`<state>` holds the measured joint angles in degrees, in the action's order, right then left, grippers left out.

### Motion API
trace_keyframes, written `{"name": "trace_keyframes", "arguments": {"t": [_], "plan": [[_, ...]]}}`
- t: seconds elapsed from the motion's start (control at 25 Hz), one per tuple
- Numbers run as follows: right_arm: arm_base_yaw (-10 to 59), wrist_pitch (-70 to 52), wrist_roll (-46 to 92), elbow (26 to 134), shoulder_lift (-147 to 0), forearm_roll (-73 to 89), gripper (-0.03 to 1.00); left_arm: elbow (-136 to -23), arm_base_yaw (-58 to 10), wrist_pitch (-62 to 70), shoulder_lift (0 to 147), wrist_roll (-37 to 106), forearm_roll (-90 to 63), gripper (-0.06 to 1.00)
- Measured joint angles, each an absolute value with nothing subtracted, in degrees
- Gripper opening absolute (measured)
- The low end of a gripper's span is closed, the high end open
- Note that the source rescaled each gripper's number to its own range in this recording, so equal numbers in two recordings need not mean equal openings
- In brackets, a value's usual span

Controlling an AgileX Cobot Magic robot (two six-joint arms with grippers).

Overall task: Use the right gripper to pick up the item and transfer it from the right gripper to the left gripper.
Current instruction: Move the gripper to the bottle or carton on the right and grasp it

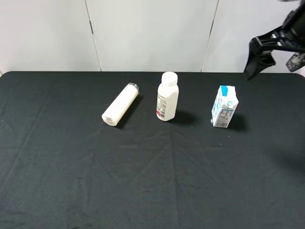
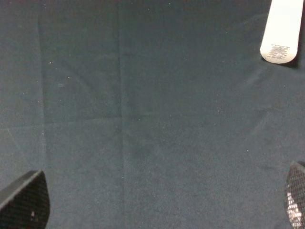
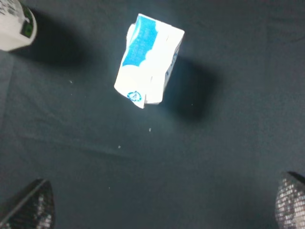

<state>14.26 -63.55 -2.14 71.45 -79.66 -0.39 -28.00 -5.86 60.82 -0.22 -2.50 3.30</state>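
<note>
The item, a small white carton [image 1: 224, 107] with a light-blue top, stands upright on the black tablecloth, right of centre. In the right wrist view the carton [image 3: 148, 59] is seen from above, ahead of the fingers and not touched. My right gripper [image 1: 259, 62] hangs high above the table's right part, in front of and to the right of the carton. Its jaws [image 3: 159, 205] are wide open and empty. My left gripper [image 2: 159, 200] is out of the exterior view. Its fingertips stand wide apart over bare cloth, empty.
A white capped bottle [image 1: 167, 97] stands near the table's middle and also shows in the right wrist view [image 3: 14, 24]. A white cylindrical tube [image 1: 120, 104] lies on its side to its left and shows in the left wrist view [image 2: 282, 31]. White wall panels stand behind the table.
</note>
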Motion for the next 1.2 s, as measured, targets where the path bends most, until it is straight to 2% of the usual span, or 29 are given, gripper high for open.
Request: {"name": "trace_keyframes", "arguments": {"t": [0.48, 1.2], "plan": [[14.3, -66.3, -5.1, 81.2, -94.3, 1.1, 1.00, -28.0, -5.9, 60.8, -0.2, -2.5, 3.3, 0.97], [14.3, -60.5, -6.2, 82.2, -108.2, 1.8, 1.00, -28.0, -5.9, 60.8, -0.2, -2.5, 3.4, 0.97]]}}
